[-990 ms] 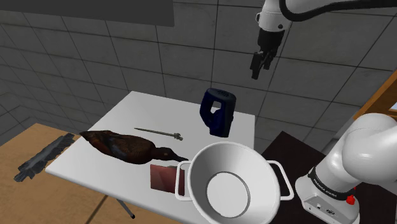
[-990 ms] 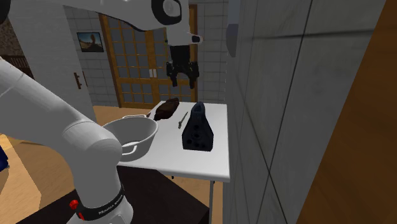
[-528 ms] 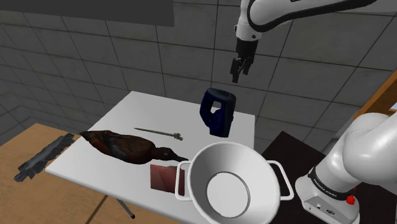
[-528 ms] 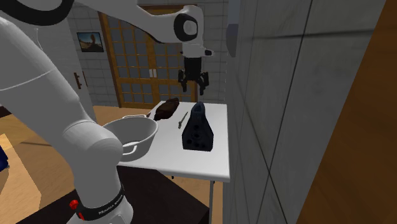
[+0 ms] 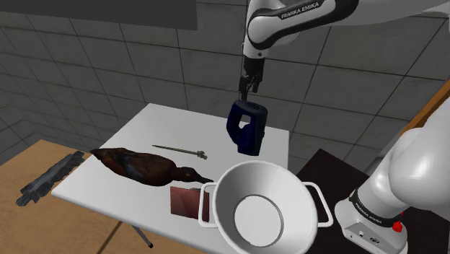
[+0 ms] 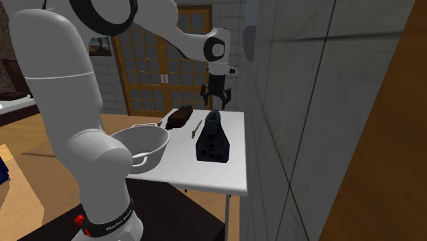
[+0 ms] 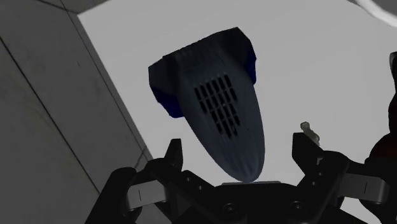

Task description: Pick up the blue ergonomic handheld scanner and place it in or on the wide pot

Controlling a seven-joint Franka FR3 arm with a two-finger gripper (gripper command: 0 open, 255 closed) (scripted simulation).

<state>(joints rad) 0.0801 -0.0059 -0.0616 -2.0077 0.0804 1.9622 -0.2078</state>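
Gripper open just above the blue scanner, upright at the table's far edge; I'd descend straight, straddle its top evenly, clamp, then lift toward the pot.

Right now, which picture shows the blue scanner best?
The wrist view: the dark blue scanner looms large and close, its grid of slots plain. The shoulder view shows the scanner smaller, upright on the white table, its handle opening visible. The second exterior view shows it as a dark wedge with small holes.
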